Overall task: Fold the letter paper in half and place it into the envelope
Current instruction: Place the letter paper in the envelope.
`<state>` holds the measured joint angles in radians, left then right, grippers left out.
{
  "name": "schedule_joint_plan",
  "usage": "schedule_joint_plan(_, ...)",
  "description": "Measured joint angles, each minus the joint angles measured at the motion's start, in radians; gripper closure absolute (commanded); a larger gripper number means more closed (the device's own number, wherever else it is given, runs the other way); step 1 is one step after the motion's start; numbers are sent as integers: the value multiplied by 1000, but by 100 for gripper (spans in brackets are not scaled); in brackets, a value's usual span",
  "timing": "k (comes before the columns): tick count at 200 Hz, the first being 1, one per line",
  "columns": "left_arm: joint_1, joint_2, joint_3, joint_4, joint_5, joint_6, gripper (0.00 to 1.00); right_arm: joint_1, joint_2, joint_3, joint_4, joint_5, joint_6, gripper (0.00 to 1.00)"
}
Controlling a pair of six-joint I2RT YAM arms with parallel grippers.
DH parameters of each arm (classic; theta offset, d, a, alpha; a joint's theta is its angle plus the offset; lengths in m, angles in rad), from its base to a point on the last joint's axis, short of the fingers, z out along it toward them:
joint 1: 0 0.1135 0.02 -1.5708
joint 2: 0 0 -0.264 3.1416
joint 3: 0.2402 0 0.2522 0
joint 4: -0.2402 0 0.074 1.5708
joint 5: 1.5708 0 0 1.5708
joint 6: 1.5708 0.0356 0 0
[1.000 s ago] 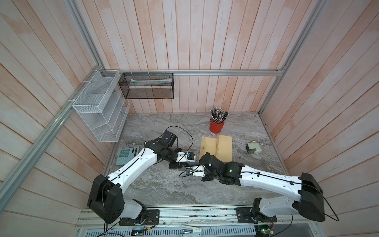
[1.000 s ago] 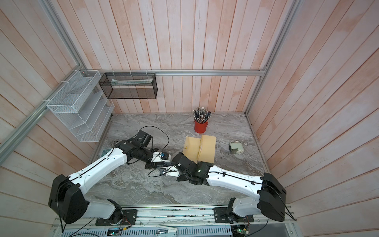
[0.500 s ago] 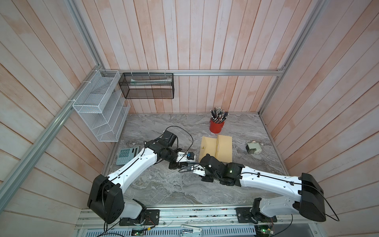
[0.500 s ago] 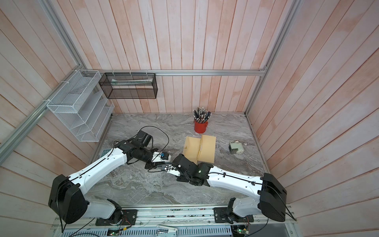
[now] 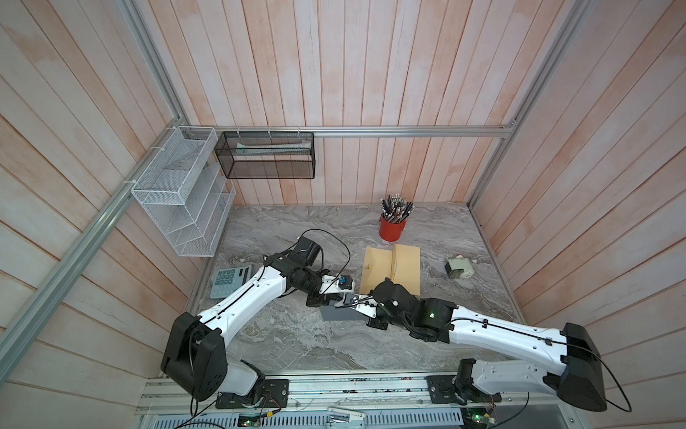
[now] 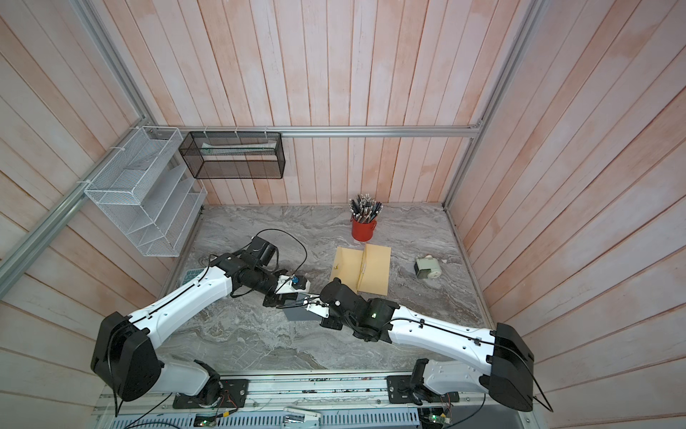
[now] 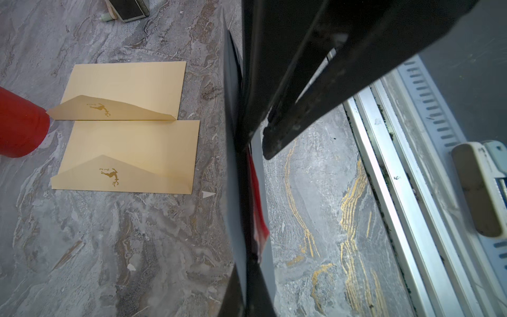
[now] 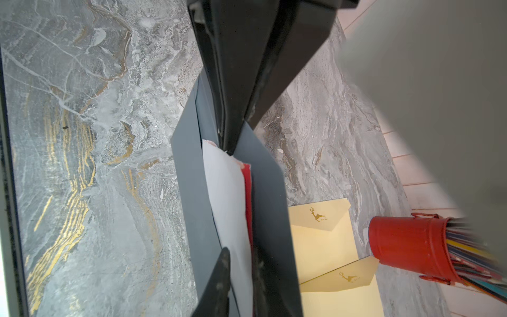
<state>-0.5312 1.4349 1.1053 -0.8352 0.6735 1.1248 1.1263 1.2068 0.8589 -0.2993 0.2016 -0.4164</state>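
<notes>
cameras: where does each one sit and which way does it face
Both top views: high overhead, looking down on the table; left arm, right arm show.
Left wrist: looks past its fingers at yellow envelopes.
Right wrist: looks past its fingers at the grey envelope and paper.
Wrist views share the red cup and yellow envelopes.

Honestly nothing legible here. Both yellow envelopes (image 7: 131,142) next to the red cup (image 7: 19,123) have a gold deer logo (image 7: 111,175) on the flap, with tiny script too small to read.
</notes>
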Motion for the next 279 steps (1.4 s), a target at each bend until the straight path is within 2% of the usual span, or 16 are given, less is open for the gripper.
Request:
schedule_joint_plan(84,0,0,0,-7,5,0,100,17,44,-2,26,-15,-1,92)
schedule_joint_plan(279,0,2,0,-14,29,0,100,38,134,-58,179,18,80,86)
